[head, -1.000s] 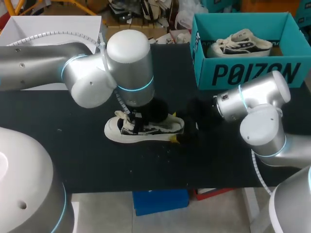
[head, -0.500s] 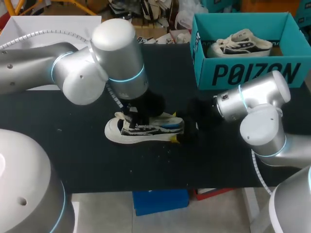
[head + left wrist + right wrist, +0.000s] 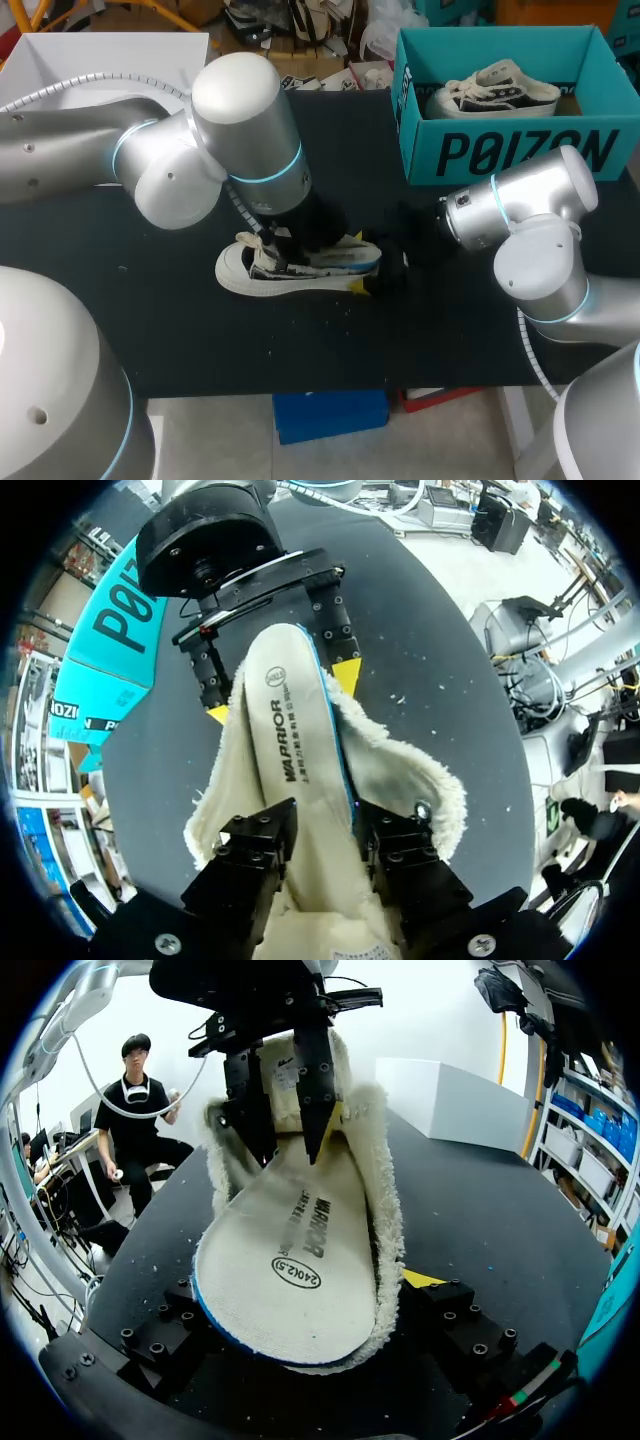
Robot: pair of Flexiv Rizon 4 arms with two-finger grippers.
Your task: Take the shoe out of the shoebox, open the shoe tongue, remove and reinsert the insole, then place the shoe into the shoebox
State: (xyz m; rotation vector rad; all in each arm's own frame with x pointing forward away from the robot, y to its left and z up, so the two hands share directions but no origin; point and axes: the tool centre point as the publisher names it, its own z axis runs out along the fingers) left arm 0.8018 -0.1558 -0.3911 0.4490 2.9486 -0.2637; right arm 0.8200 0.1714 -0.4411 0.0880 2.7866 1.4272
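A white low shoe (image 3: 245, 272) with fleece lining lies on its sole on the black table (image 3: 150, 330). Its white insole (image 3: 290, 730), edged in blue, lies along the shoe's opening, heel end toward my right gripper. My left gripper (image 3: 325, 830) hangs over the middle of the shoe, fingers apart on either side of the insole. The same gripper (image 3: 280, 1145) shows from the heel end, straddling the insole's front. My right gripper (image 3: 300, 1295) clasps the shoe's heel from both sides; its yellow tips (image 3: 345, 675) press the fleece.
A teal shoebox (image 3: 500, 150) stands at the back right with a second shoe (image 3: 490, 90) inside. A white box (image 3: 60, 60) sits at the back left. Bare black tabletop lies in front of the shoe.
My left wrist swung left and back, then a little right again. The insole's blue edge now shows in the shoe's opening. The right arm kept still.
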